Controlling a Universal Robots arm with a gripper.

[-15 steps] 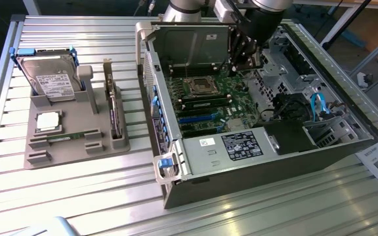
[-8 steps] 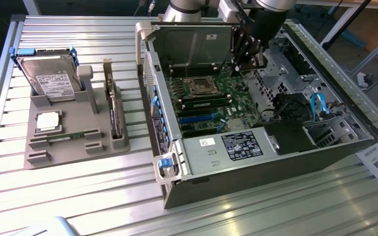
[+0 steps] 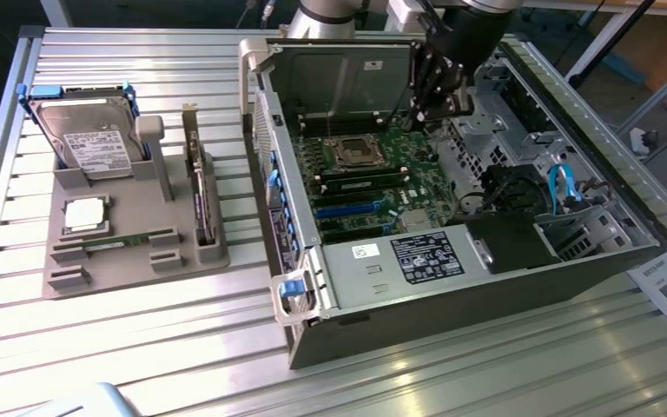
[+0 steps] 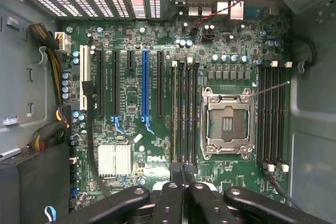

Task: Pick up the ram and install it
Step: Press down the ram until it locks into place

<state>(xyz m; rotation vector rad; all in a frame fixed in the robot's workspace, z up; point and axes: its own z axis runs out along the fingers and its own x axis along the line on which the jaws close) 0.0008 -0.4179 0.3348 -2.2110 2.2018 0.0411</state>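
Clenched, seemingly empty, claw point(image 3: 432, 117) poised over the slots point(image 4: 184, 114), well apart from ram point(image 3: 119, 242) stood on edge in tray point(image 3: 136, 265) on the exterior view's left, reachable from above.

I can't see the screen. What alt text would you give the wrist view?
Looking down into an open computer case at a green motherboard, with the empty CPU socket flanked by long black memory slots. The robot's gripper, fingers shut, hangs over the end of the slots beside the socket. A blue expansion slot stands out.
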